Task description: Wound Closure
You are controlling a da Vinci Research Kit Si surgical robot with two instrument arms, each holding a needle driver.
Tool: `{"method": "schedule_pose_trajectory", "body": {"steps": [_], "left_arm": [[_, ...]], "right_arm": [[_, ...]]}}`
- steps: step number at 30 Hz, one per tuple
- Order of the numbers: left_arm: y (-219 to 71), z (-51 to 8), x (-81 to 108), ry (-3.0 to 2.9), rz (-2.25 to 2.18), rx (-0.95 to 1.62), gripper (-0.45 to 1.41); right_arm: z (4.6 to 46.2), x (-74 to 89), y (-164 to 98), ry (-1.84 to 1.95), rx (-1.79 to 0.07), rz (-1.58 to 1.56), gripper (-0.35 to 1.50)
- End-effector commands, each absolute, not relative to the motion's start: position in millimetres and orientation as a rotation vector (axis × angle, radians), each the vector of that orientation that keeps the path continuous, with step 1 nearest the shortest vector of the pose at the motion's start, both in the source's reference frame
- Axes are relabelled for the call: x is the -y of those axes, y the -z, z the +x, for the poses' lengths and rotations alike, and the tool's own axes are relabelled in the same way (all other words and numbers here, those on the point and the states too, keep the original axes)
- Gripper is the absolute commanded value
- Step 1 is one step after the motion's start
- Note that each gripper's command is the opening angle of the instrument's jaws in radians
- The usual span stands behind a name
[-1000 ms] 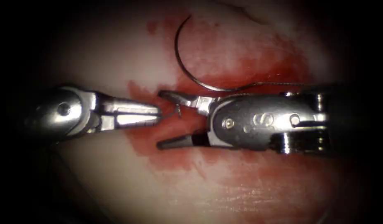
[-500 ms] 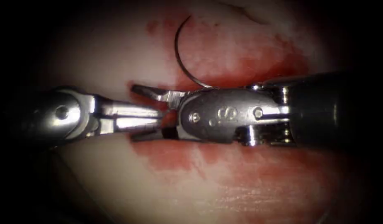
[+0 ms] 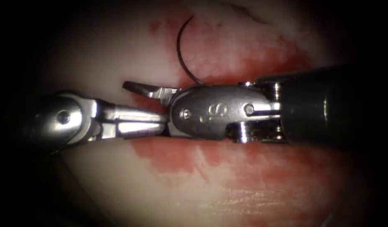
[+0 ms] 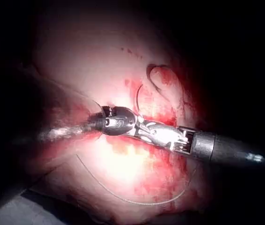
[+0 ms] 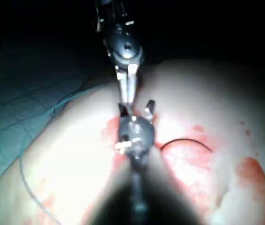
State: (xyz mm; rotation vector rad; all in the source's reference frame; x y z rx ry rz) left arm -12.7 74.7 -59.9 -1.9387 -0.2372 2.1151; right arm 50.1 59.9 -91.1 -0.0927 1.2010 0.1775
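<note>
In the centre of the endoscope view, the left claw is lying closed, seemingly pinching a short thread end, too fine to confirm. The right claw is gaping open around its tip, holding nothing. The needle is resting free on the tissue in the upper middle. It looks thin, stiff and slippery, best grasped mid-curve.

endoscope: close, above and in front of the tissue | left wrist: farther back, along its shaft | right wrist: close behind its shaft | shared: needle on stained tissue
</note>
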Motion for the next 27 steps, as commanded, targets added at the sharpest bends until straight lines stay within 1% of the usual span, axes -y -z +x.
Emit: {"method": "schedule_pose_trajectory", "body": {"steps": [1,9,10,11,12,13,20,24,27], "left_arm": [[59.5,-13.2,-75.2,-2.115,-1.941,0.236,-0.35],[59.5,-13.2,-75.1,-2.115,-1.941,0.236,-0.35],[59.5,-13.2,-75.1,-2.115,-1.941,0.236,-0.35],[59.5,-13.2,-75.1,-2.115,-1.941,0.236,-0.35],[59.6,-13.2,-75.1,-2.118,-1.939,0.238,-0.35],[59.6,-13.2,-75.1,-2.117,-1.942,0.240,-0.35],[59.8,-13.3,-74.9,-2.124,-1.941,0.252,-0.35],[59.8,-13.1,-74.8,-2.127,-1.941,0.256,-0.35],[60.1,-12.5,-75.0,-2.132,-1.947,0.263,-0.35]], "right_arm": [[51.0,-60.1,90.9,-0.170,-1.206,-0.097,1.46],[51.2,-59.9,90.6,-0.161,-1.204,-0.099,1.45],[51.1,-59.8,90.6,-0.154,-1.208,-0.093,1.30],[50.9,-59.7,90.7,-0.134,-1.211,-0.065,0.74],[50.7,-59.5,90.8,-0.115,-1.204,-0.037,0.26],[50.6,-59.5,90.8,-0.100,-1.191,-0.011,-0.35],[50.1,-59.6,91.2,-0.050,-1.091,-0.069,-0.35],[49.9,-59.7,91.7,-0.046,-1.078,-0.078,-0.35],[49.9,-60.2,91.5,-0.031,-1.109,-0.063,-0.35]]}}
